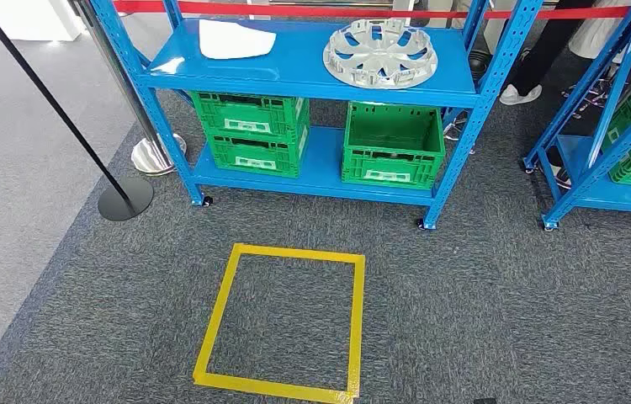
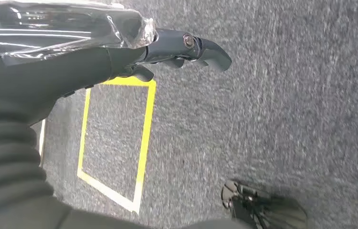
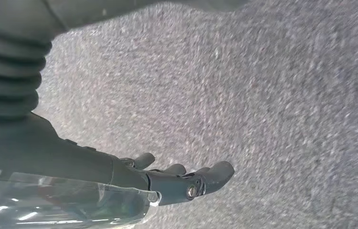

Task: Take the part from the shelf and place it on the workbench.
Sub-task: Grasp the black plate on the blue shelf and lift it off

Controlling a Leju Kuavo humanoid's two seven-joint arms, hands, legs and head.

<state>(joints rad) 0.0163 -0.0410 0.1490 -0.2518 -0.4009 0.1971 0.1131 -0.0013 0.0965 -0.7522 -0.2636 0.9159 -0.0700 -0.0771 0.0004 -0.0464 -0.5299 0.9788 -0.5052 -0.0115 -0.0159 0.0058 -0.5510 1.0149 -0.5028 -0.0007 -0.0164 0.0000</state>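
Plainly, the blue shelf (image 1: 312, 63) stood ahead on the grey carpet (image 1: 480, 303), and a second blue rack (image 1: 607, 143) stood off to the right. On the lower level sat two green crates (image 1: 253, 130) stacked at the left and one open green crate (image 1: 394, 145) beside them. A yellow taped square (image 1: 283, 320) marked the floor in front. On the top level lay the part, a silver wheel cover (image 1: 380, 54), flat, with a white sheet (image 1: 235, 39) well apart to its left. The left hand (image 2: 167, 50) hung over the carpet near the tape, fingers loosely extended, holding nothing. The right hand (image 3: 167, 179) hung likewise, fingers apart and empty.
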